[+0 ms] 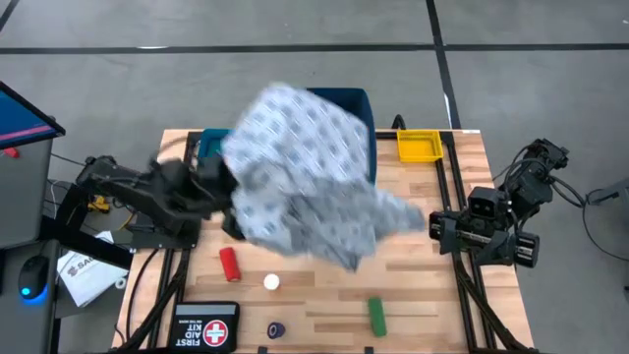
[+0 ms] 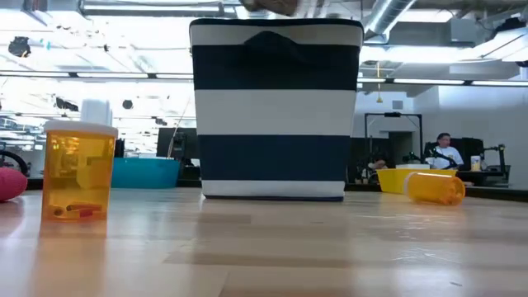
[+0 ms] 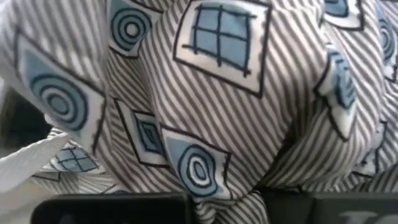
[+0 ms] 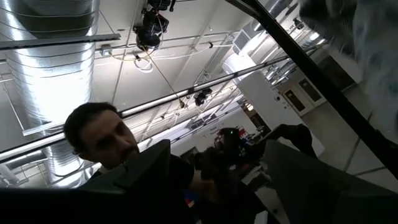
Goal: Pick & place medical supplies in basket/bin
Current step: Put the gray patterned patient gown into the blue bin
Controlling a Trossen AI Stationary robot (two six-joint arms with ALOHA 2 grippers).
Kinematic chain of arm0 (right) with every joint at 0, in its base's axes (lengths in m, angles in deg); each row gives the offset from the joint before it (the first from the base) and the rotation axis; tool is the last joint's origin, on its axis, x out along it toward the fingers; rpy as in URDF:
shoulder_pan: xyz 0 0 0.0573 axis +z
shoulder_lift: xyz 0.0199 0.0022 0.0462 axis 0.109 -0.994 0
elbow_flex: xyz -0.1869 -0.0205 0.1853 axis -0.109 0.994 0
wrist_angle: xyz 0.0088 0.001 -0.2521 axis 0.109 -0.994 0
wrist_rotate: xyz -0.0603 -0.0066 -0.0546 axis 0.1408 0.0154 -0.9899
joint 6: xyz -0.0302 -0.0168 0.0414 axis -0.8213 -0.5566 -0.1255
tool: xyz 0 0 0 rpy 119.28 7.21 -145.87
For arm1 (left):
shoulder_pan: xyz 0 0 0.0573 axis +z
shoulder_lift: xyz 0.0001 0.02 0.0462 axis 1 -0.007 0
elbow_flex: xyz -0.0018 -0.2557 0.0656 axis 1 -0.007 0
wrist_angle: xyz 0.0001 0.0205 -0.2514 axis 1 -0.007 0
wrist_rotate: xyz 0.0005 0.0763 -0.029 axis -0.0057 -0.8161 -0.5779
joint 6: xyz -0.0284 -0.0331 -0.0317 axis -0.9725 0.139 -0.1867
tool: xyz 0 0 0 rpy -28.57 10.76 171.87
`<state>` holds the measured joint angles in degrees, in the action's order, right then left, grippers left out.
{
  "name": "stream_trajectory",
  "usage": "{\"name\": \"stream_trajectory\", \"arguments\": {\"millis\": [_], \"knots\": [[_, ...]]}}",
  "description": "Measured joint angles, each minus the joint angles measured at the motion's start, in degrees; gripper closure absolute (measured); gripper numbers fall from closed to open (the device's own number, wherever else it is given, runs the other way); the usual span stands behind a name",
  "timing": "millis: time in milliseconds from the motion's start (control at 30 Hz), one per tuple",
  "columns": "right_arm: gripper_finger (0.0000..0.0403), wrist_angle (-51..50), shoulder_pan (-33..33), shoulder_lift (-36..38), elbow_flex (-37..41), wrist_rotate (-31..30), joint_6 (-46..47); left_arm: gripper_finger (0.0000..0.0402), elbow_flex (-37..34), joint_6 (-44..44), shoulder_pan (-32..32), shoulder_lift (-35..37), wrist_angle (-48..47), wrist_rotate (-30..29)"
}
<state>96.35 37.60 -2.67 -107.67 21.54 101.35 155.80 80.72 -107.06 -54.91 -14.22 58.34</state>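
**Lifting the gown over the bin**

Holding the grey patterned gown aloft, the left claw is sitting at the cloth's left edge, above the left half of the worktop. In the left wrist view the striped fabric is bunching right down between the dark fingers, so the claw is clamped on the gown. The cloth is spreading across the middle of the worktop and is covering most of the dark blue bin at the far edge. In the low view the bin is standing upright.

The right claw is waiting at the right side of the worktop, pointing toward the gown's trailing corner; its fingers are partly apart.

Lying on the near part of the worktop: red cylinder, orange bottle with a white cap, green cylinder, dark blue roll. The yellow tray is sitting far right, beside the bin.
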Motion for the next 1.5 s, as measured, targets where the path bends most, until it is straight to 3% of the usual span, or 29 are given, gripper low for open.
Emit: {"name": "stream_trajectory", "arguments": {"millis": [233, 433, 567, 733, 933, 1000, 1133, 1333, 1500], "knots": [[0.0143, 0.22, -0.04, 0.11, 0.0, -0.24, -2.09, 0.0368, 7.72, 12.11, 8.29, 1.3, -1.7, 3.88], [0.0143, 0.51, -0.07, 0.11, 0.02, -0.28, -4.07, 0.0368, 12.81, 12.47, 17.55, -6.48, 1.73, 4.87], [0.0143, 0.71, -0.1, 0.11, 0.02, -0.52, -5.6, 0.0368, 18.81, 17.7, 21.59, -13.47, 4.51, 2.62], [0.0143, 1.27, -0.11, 0.11, 0.02, -0.52, -7.34, 0.0368, 25.54, 26.48, 23.43, -20.01, 3.55, -9.58], [0.0143, 2.29, -0.11, 0.11, 0.02, -0.61, -11.14, 0.0368, 25.37, 37.81, 20.92, -24.57, -0.15, -32.39], [0.0143, 2.97, -0.11, 0.11, 0.02, -0.6, -11.96, 0.0368, 24.84, 35.94, 20.32, -25.8, -0.27, -33.34], [0.0143, 2.93, -0.13, 0.11, 0.02, -0.59, -12.0, 0.0368, 24.7, 28.51, 19.68, -28.04, -0.76, -41.46], [0.0143, 2.75, -0.11, 0.09, 0.02, -0.46, -12.03, 0.0368, 24.7, 17.56, 20.73, -30.55, -2.42, -46.22], [0.0143, 2.81, 0.27, -0.07, 0.02, -0.29, -14.36, 0.0368, 24.74, -0.34, 21.41, -30.74, -19.9, -47.89]]}}
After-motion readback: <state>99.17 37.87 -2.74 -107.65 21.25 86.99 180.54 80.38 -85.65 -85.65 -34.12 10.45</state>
